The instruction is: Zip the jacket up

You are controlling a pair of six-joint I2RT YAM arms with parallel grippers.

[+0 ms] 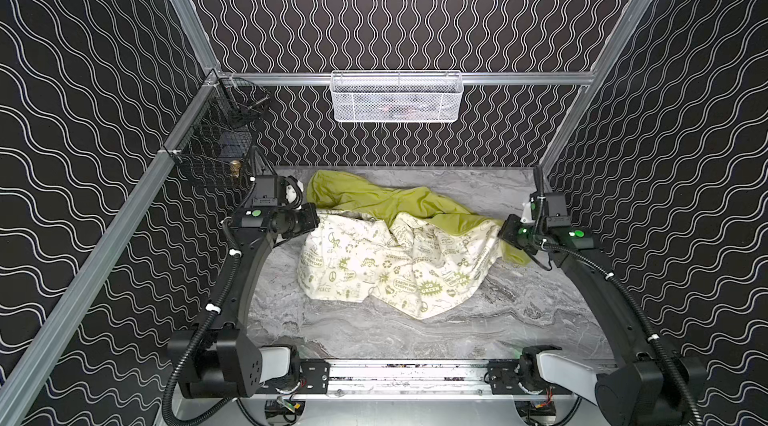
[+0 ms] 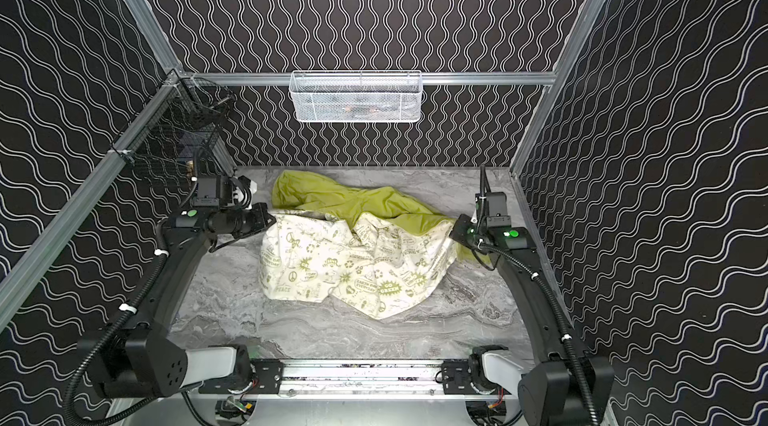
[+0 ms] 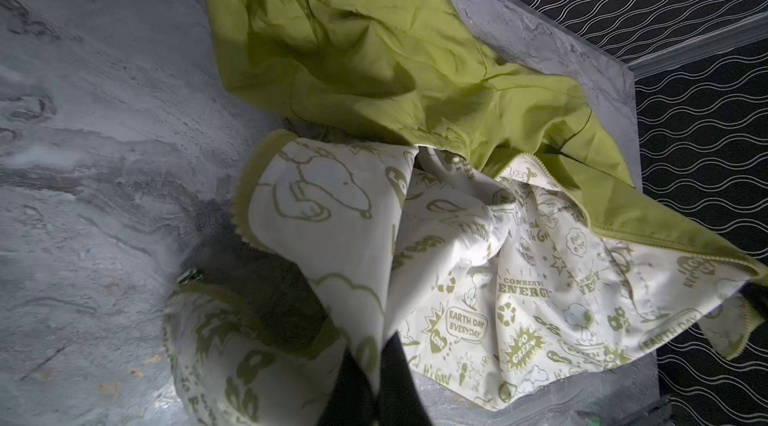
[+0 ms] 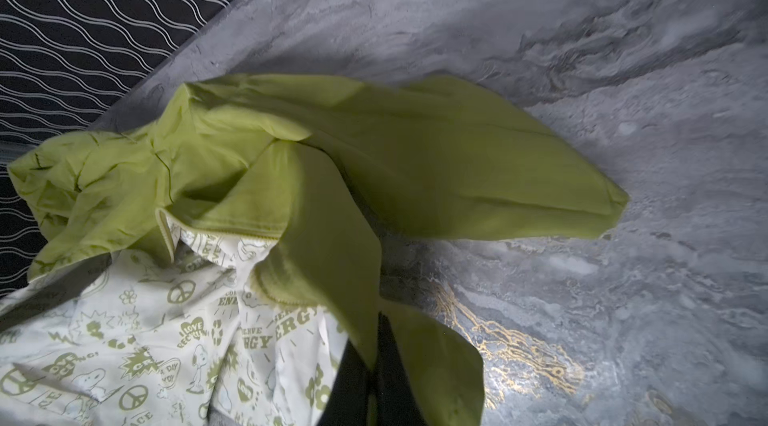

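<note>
top views: jacket [image 1: 395,266] lies crumpled toward the back middle of the bench [image 1: 374,332], cream printed lining up, green shell bunched behind it. left claw [image 1: 313,218] meets its left edge and right claw [image 1: 505,230] its right edge; from up here i cannot tell whether either is closed. left wrist view: left claw [image 3: 380,365] is together, clamped on a fold of the cream lining. a run of zipper teeth [image 3: 523,162] shows along the green edge, too fine to make out in the top views. right wrist view: right claw [image 4: 376,361] is together, clamped on green shell cloth; more zipper teeth [image 4: 166,232] sit beside a fold, apart from the grip. risk, my judgement: both grips are on loose cloth, not on the zipper ends, and what looks like the slider shows left of the left claw in the left wrist view. pulling apart could let the thin cloth slide out, or spread the jacket twisted with its two zipper halves misaligned.
</note>
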